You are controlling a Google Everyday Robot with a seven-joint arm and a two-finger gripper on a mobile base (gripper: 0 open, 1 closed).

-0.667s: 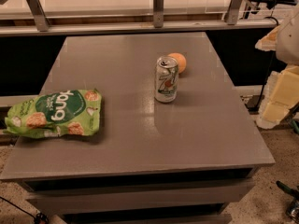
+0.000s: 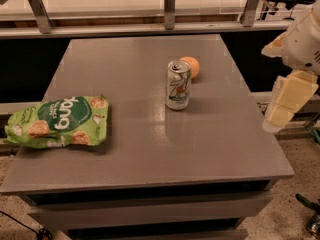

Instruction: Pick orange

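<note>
Nothing done so far beyond getting into position. Shows the orange (image 2: 191,66) resting on the grey table (image 2: 220,149), toward 1 o'clock from the tabletop's middle, untouched and not lifted. Places it just behind the 7up can (image 2: 178,85), at the can's 1 o'clock, with its left part hidden by the can; cannot tell whether fruit and can touch. Puts the green snack bag (image 2: 57,121) flat at 9 o'clock, overhanging the left edge, well apart from both and out of the way.

Finds the gripper (image 2: 275,84) off the table altogether, past the right edge at 3 o'clock, hanging in the air well apart from the orange. Shows its two cream fingers (image 2: 289,95) spread apart with nothing between them: empty and ready to take something.

Leaves the whole job ahead, by this reading: travel from 3 o'clock in toward 1 o'clock, descend over the fruit, close around it, lift. Calls for care with the can, probably, standing so close on the fruit's near-left side; an approach from the right or from above looks the safer line. Expects a round, smooth fruit to roll if nudged off-centre.
</note>
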